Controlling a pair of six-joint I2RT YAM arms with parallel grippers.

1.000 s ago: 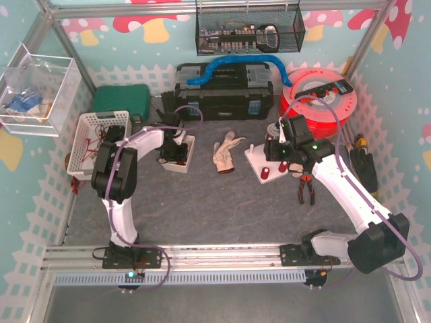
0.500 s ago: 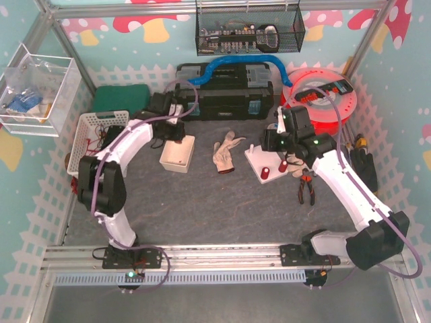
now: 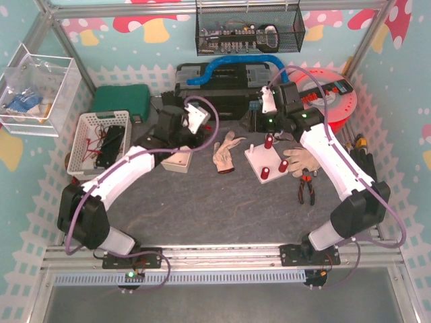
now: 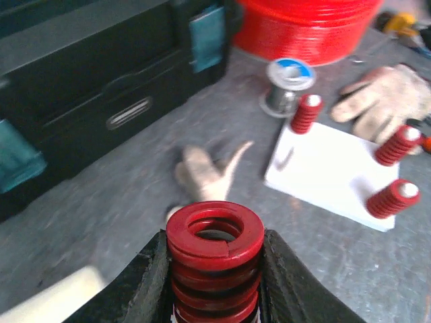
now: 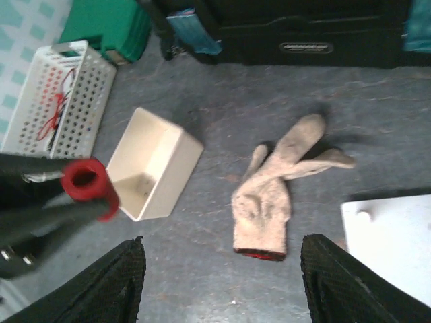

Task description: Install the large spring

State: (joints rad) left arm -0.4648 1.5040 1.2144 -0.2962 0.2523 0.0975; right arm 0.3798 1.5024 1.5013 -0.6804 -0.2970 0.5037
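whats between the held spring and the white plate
A glove lies between the spring, held in the left gripper, and the white plate. The left wrist and top views both show it.

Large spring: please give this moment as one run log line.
left gripper: shut on large spring | right gripper: open, empty | white plate: one peg bare | install: not yet done

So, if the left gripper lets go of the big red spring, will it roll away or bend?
The large spring looks stiff: its thick coils sit tightly stacked in the left gripper and show no sag. Being round, it would probably roll if laid on its side. Stood on its flat end, it should likely rest steady.
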